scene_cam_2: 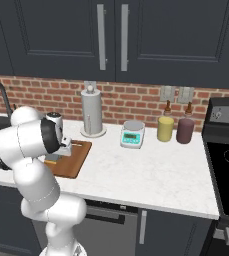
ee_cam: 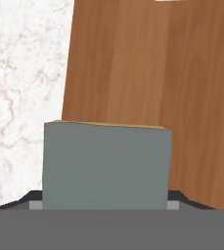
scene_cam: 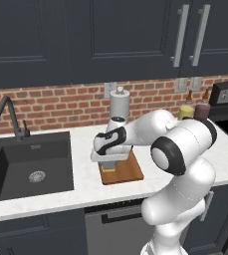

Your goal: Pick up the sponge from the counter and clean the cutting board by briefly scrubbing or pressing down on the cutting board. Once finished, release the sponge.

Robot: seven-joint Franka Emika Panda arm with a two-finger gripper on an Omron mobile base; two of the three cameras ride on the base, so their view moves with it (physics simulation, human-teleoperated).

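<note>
The brown wooden cutting board (scene_cam: pixel 129 172) (scene_cam_2: pixel 75 159) (ee_cam: pixel 157 73) lies on the white marbled counter (scene_cam: pixel 85 187) (ee_cam: pixel 20 73), just right of the sink. My gripper (scene_cam: pixel 107 160) (ee_cam: pixel 103 202) is low over the board's left part, pointing down, shut on the sponge (scene_cam: pixel 107 166) (ee_cam: pixel 106 163). In the hand view the sponge's grey-green face sits between the dark fingertips (ee_cam: pixel 31 201), with a thin yellow edge along its top. The sponge hangs over the board's near left edge. Whether it touches the wood I cannot tell. The arm hides part of the hand in the right base view.
A black sink (scene_cam: pixel 31 164) with a faucet (scene_cam: pixel 8 117) lies to the left. A paper towel holder (scene_cam: pixel 119 104) (scene_cam_2: pixel 92 115) stands behind the board. To the right are a white scale (scene_cam_2: pixel 132 134), two bottles (scene_cam_2: pixel 165 127) (scene_cam_2: pixel 185 129) and a stove (scene_cam_2: pixel 228 165).
</note>
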